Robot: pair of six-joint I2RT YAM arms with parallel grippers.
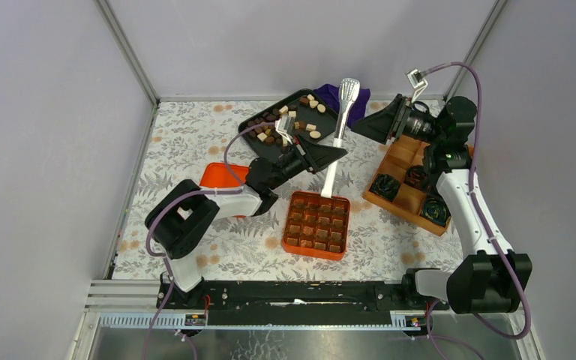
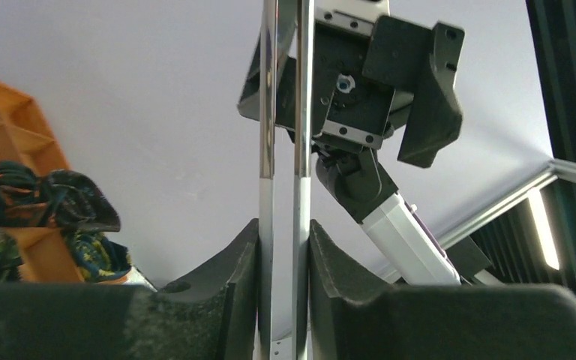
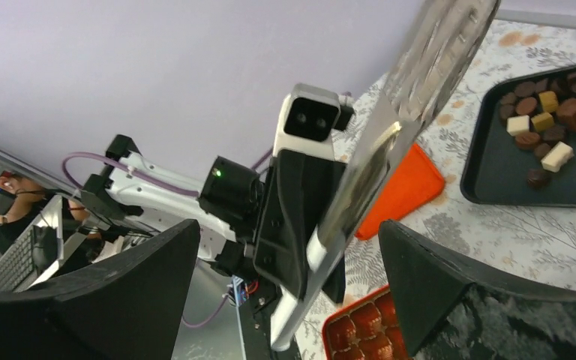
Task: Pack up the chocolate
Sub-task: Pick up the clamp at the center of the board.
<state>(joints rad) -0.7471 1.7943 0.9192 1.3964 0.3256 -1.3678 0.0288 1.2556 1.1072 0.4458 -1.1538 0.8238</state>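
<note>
So the left gripper is clamped on the tongs partway up the handle, just past the far edge of the orange box. The tongs' hinge end sits at that far edge and the head points away from the box. The right gripper has its fingers spread wide and holds nothing. It's off beyond the box's far right corner, near the tongs' head but apart from it as far as I can tell.

As for the chocolate, loose pieces lie on the black tray beyond the box's far left corner. The box's cells look empty.

My read is that this is the tool-in-hand step, with no piece picked up yet. Next, the left arm needs to swing the head over to the tray. It's pinching both blades together though, so getting them open around a piece looks awkward.

The left wrist cam shows what the top cam can't: both metal strips squeezed between the pads. The right wrist cam shows its own wide gap and the pieces' colours (dark, mid brown, cream), but only a corner of the box. Only the top cam gives the whole grid.
</note>
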